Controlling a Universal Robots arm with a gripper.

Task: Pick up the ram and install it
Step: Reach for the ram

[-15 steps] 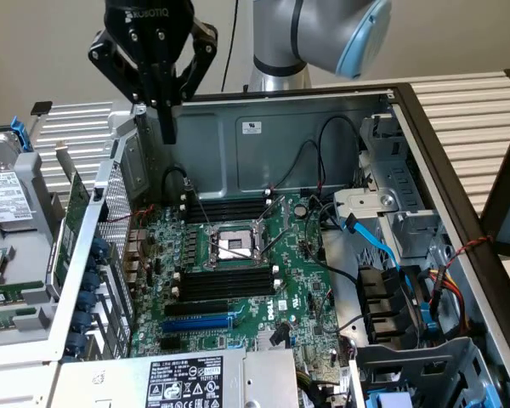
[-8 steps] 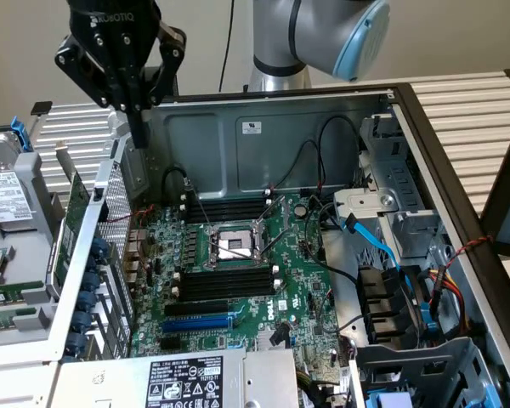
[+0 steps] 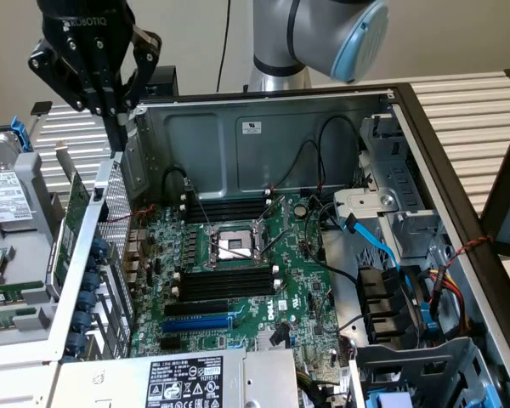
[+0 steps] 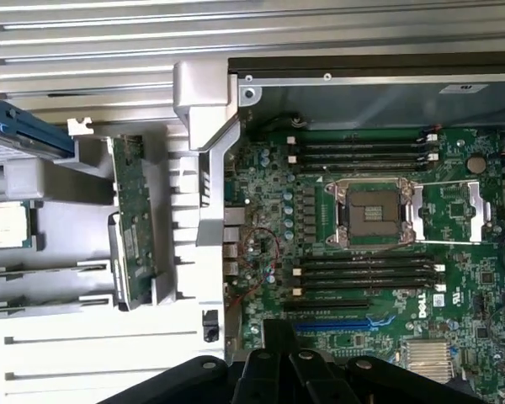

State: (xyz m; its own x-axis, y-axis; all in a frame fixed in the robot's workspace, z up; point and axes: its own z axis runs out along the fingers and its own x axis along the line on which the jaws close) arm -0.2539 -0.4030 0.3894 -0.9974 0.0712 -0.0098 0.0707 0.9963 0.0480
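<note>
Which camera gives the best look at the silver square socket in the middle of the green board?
The wrist view: it looks straight down on the socket, so its whole square frame is plain. The exterior view shows the socket slanted and foreshortened.

This looks like a robotics lab bench set up for computer assembly: a grey-and-blue robot arm (image 3: pixel 323 30) stands behind an open desktop computer case (image 3: pixel 212 140), its motherboard (image 3: pixel 306 293) and empty CPU socket (image 3: pixel 231 247) laid bare, on a slatted metal table (image 3: pixel 476 106) where a loose processor (image 4: pixel 8 225) lies.
</note>
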